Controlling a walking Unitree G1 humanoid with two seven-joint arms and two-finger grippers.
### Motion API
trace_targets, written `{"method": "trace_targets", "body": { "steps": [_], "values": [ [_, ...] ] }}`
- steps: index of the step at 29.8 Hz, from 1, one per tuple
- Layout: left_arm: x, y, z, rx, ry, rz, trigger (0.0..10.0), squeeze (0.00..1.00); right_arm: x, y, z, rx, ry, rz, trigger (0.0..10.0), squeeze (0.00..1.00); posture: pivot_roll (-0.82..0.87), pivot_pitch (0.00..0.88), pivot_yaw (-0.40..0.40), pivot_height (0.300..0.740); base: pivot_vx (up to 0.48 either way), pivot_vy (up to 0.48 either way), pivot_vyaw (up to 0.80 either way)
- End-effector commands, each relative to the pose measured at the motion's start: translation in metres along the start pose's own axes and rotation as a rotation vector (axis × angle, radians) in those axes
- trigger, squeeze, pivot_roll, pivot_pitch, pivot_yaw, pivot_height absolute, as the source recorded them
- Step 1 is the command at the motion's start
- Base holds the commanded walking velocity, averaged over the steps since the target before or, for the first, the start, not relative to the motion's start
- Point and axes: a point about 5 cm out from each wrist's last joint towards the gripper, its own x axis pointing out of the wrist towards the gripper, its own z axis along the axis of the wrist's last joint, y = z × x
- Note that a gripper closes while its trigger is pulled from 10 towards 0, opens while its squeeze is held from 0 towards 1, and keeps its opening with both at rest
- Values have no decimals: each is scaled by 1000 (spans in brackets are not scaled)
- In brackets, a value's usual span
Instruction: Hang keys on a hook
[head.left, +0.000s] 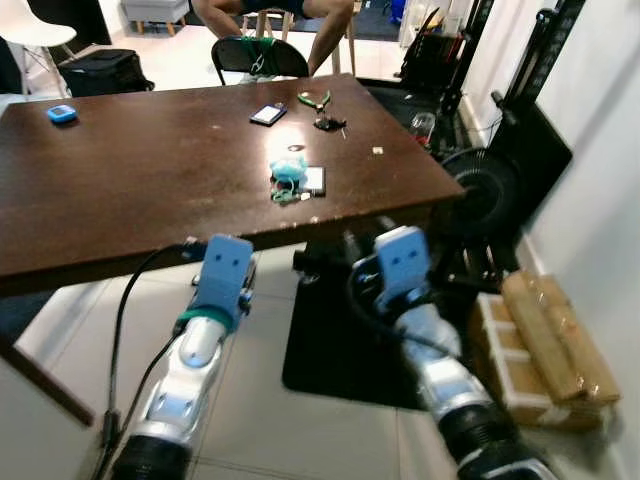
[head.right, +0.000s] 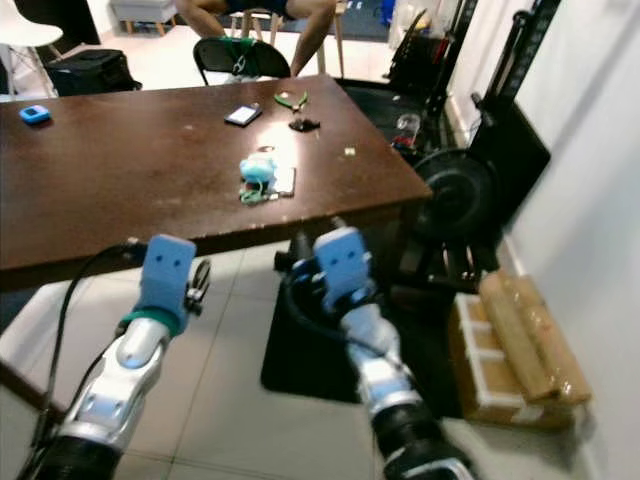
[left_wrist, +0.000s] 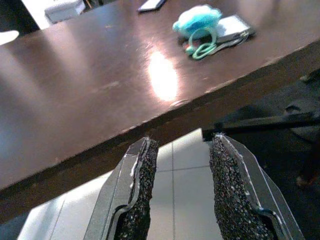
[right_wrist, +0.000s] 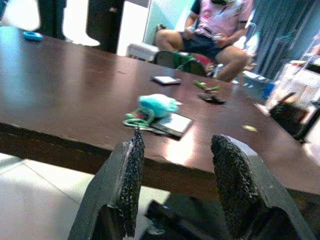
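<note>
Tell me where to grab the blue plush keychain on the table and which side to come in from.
Grip the blue plush keychain across its puffy body, probably from above: it stands proud of the table, while its green loop lies flat. Come from the near edge; a flat dark card lies right beside it. The right end effector is open and faces it.

The keys (head.left: 288, 180) (fluffy turquoise charm, green loop) lie flat on the table (head.left: 140, 170).
</note>
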Motion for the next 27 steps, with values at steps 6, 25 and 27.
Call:
{"method": "trace_targets", "body": {
  "steps": [6, 25, 27],
  "values": [
    [-1, -2, -3, 10, 13, -6, 10000, 0, -4, -6, -5, -6, 24, -16, 10000, 0, -66, 14, 86, 740, 461, 0, 0],
    [-1, -2, -2, 11, 12, -7, 10000, 0, -3, -7, -4, -6, 23, -17, 10000, 0, -64, 15, 87, 740, 461, 0, 0],
    [-1, -2, -2, 11, 12, -7, 10000, 0, -3, -7, -4, -6, 23, -17, 10000, 0, -64, 15, 87, 740, 450, 0, 0]
  ]
}}
